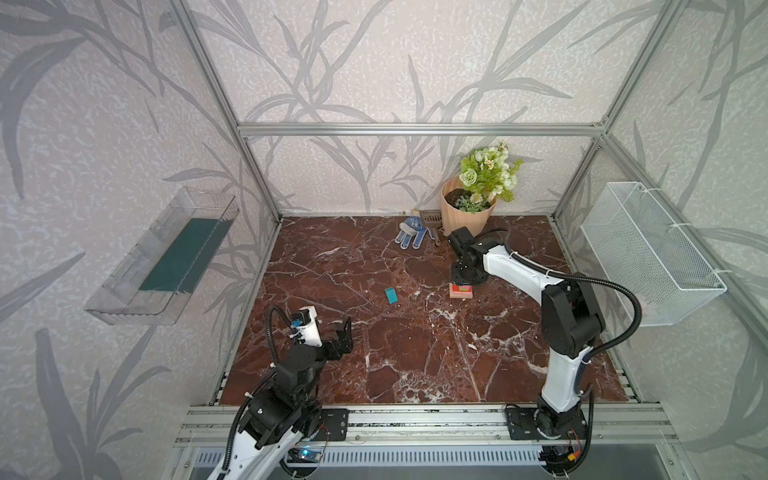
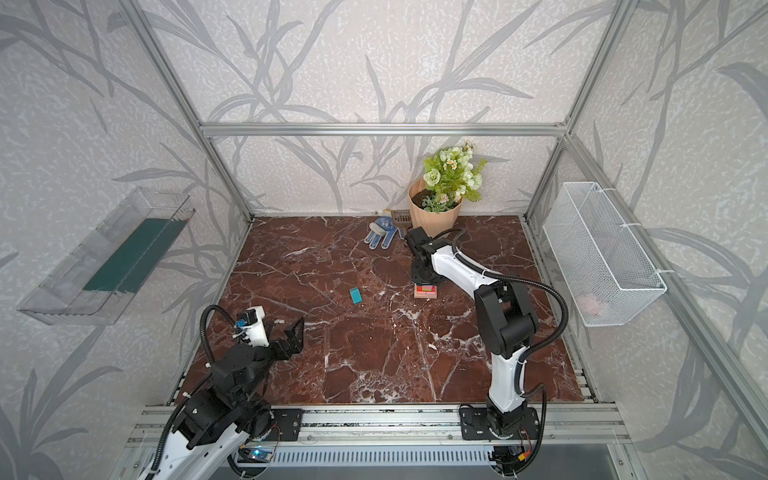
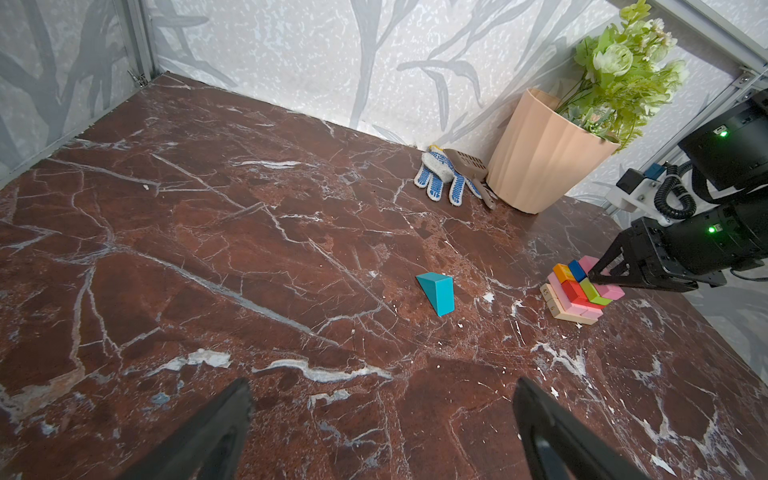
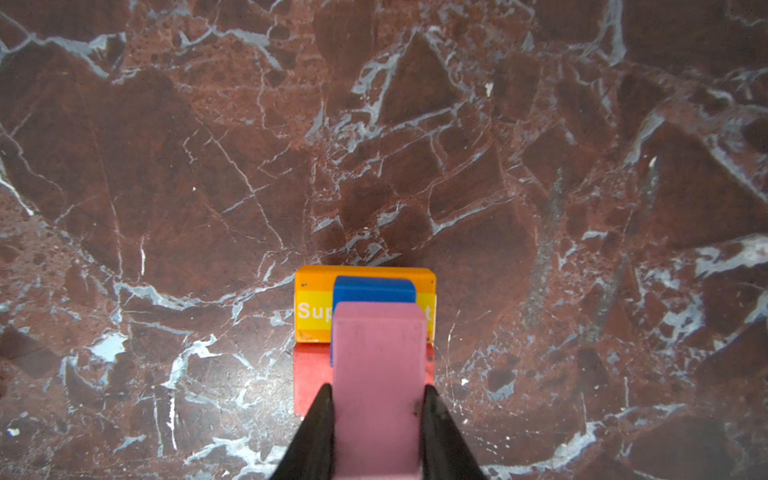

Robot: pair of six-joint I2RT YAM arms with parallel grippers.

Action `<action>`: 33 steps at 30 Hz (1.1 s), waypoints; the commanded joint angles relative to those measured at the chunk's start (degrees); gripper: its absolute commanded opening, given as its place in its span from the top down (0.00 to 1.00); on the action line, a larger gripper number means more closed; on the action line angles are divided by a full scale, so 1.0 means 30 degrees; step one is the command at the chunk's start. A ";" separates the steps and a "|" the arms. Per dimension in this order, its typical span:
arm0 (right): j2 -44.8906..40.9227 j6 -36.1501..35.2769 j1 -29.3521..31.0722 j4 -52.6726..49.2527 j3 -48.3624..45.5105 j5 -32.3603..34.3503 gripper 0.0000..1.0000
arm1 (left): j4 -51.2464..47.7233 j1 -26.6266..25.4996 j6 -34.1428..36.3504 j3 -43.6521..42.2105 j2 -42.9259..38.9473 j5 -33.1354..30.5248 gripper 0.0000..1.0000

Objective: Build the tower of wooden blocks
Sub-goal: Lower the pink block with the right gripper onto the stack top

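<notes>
- The right fingers (image 4: 316, 432), black and tapering, clamp the long sides of a matte pink block (image 4: 379, 353). The frame edge cuts off the block's near end.
- The pink block hides most of a glossy blue block (image 4: 374, 289). It also covers the white lettering on the orange block (image 4: 316, 278), which reads only "Sup" and "t". A red block (image 4: 309, 374) shows beneath.
- Whether the pink block rests on the blocks below cannot be told.
- In both top views the right wrist covers the top of the tower (image 1: 461, 293), so only the tan plank base and some pink, red and green show.
- The tower stands on the veined red-brown marble desk (image 1: 415, 353), near the ribbed peach flowerpot (image 1: 461, 218).
- The left fingers (image 3: 224, 428) stand wide apart over the desk, their bases cut off.
- A smooth teal wedge block (image 3: 436, 293) lies alone, well apart from the tower.
</notes>
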 commanded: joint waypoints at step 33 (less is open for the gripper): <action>0.0069 0.0708 -0.0095 -0.0790 0.0725 -0.0205 0.60 | 0.0196 -0.0104 0.0066 0.0035 0.0041 -0.0022 0.01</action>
